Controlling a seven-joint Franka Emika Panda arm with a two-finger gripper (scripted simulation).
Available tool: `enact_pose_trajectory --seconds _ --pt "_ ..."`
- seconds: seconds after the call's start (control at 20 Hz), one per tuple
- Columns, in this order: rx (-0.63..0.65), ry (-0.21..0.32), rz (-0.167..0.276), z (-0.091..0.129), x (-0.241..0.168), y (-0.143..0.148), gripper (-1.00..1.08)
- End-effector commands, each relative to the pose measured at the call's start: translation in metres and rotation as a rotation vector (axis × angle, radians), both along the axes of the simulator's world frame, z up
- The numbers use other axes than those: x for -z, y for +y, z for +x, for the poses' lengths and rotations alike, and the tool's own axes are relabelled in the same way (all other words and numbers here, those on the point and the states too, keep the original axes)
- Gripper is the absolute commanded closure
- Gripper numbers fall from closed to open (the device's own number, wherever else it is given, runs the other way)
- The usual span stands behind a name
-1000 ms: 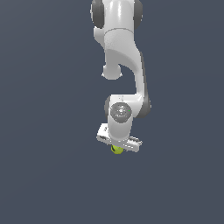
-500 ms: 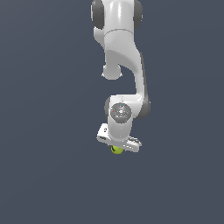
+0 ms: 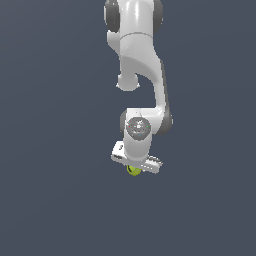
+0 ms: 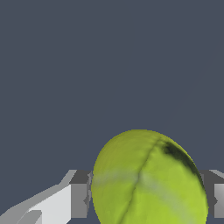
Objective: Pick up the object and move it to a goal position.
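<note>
The object is a small yellow-green ball [image 3: 134,171] with a dark curved mark, peeking out just under the white hand of the arm in the exterior view. In the wrist view the ball [image 4: 148,179] fills the space between the two grey fingers [image 4: 78,194], which press against its sides. My gripper [image 3: 135,169] is shut on the ball, and most of the ball is hidden behind the hand in the exterior view.
A plain dark grey-blue surface [image 3: 55,200] fills the background on every side. The white arm [image 3: 137,65] reaches down from the top of the exterior view. No other object shows.
</note>
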State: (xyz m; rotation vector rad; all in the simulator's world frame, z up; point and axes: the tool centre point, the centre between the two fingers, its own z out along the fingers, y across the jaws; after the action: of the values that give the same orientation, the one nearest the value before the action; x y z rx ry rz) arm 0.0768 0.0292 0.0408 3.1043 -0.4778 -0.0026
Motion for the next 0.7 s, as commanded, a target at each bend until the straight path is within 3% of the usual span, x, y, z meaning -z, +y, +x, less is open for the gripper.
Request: enact_pose_trajectory --seconds 0.0,0.35,0.65 --pt "-0.001 -0.001 0.001 -0.003 -0.001 0.004 1.08" --pt "-0.001 -0.001 0.001 -0.023 -0.004 0.02 1.08" --pt "-0.001 -0.001 0.001 -0.055 -0.009 0.046 1.08"
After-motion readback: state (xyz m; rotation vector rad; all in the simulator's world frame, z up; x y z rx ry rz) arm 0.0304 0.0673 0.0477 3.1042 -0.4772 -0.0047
